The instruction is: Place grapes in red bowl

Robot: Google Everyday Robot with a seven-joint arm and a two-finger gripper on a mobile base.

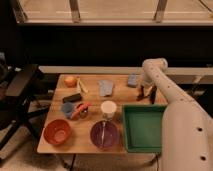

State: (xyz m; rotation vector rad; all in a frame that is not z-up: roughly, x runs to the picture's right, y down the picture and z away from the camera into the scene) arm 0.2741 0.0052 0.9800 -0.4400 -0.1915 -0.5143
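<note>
The red bowl (56,132) stands empty at the table's front left corner. My gripper (147,94) hangs down from the arm at the table's back right, just above the tabletop and right of the blue sponge (133,80). A small dark reddish lump, the grapes (144,90), shows right at the gripper and is mostly hidden by it. The gripper does not hold the grapes but only stands over them. The gripper is far from the red bowl, across the whole table.
A purple bowl (104,134) stands right of the red bowl, and a white cup (108,109) stands behind it. A green tray (144,127) fills the front right. An orange (70,81), a grey cloth (105,87), a black object (71,98) and a carrot-like piece (81,109) lie on the left half.
</note>
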